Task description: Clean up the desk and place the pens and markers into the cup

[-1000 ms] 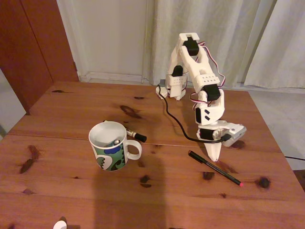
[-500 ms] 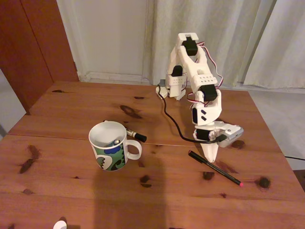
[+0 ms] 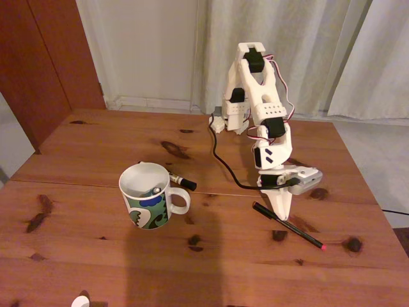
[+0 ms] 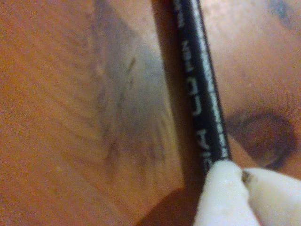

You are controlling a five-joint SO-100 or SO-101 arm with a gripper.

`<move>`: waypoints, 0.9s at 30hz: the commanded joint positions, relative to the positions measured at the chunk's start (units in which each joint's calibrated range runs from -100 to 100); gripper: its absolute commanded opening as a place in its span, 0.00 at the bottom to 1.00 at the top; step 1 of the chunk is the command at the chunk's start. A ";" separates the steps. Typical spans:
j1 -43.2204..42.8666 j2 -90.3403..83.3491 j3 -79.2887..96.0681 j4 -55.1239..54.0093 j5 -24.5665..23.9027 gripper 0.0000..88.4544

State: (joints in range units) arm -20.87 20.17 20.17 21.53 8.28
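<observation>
Jaws together, the gripper (image 3: pixel 282 214) points down with its tip touching the long black pen (image 3: pixel 287 225) lying on the desk (image 3: pixel 96 256), well right of the cup (image 3: pixel 146 195).

open desk (image 3: pixel 96 268) w/ room all round, cup (image 3: pixel 146 195) only obstacle nr marker (image 3: pixel 182 181)

It looks like a room in a home: pale curtains (image 3: pixel 332 51) hang to the floor behind a knotty wooden desk (image 3: pixel 96 147), a dark wood door (image 3: pixel 45 57) stands at the left, and a patterned mug (image 3: pixel 148 195) sits out.
</observation>
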 commanded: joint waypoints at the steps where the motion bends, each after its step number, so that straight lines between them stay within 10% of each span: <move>1: 0.24 -5.48 -2.05 4.24 -0.21 0.01; 10: 0.32 -5.15 -16.02 26.69 -0.21 0.01; 27: 1.12 -2.34 -16.74 27.46 -0.21 0.01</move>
State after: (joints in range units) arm -20.06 18.98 7.77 48.90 8.28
